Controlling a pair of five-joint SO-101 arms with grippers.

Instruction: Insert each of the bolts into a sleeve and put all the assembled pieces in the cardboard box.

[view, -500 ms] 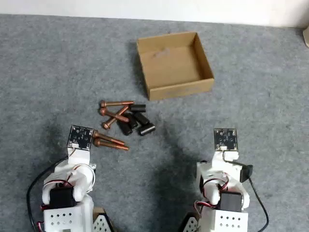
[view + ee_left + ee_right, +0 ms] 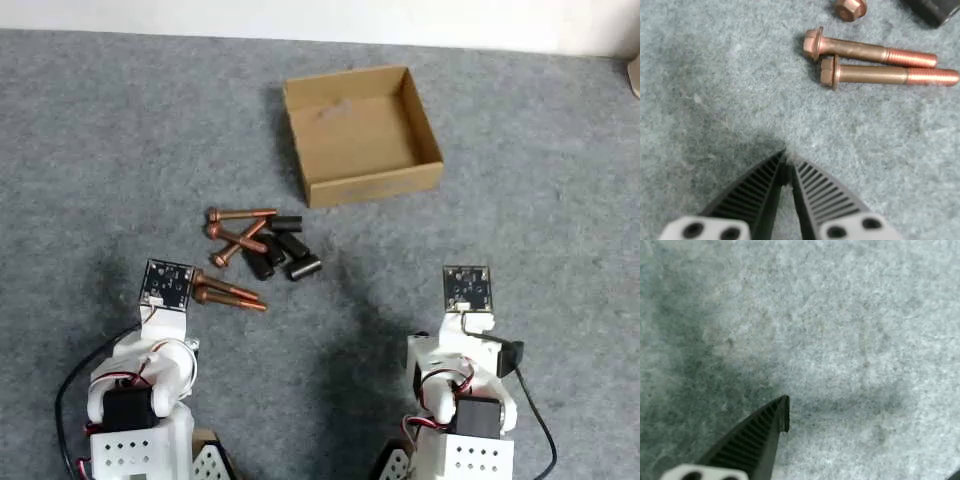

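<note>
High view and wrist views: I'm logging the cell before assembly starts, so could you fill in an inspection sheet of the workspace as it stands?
Surface: grey carpet, flat.
Job's things: cardboard box at the far side, no bolt or sleeve in it; three bolts bunched with the black sleeves; two bolts side by side near the left arm; none assembled.
Clutter: a tan object partly in view at the far right edge.
Grippers: left tool shut, holding nothing, over carpet close to the two bolts; right tool open, holding nothing, over bare carpet.
Cables: black cable looped beside the left arm's base; second cable beside the right arm's base.
Surroundings: pale strip beyond the carpet's far edge.
</note>
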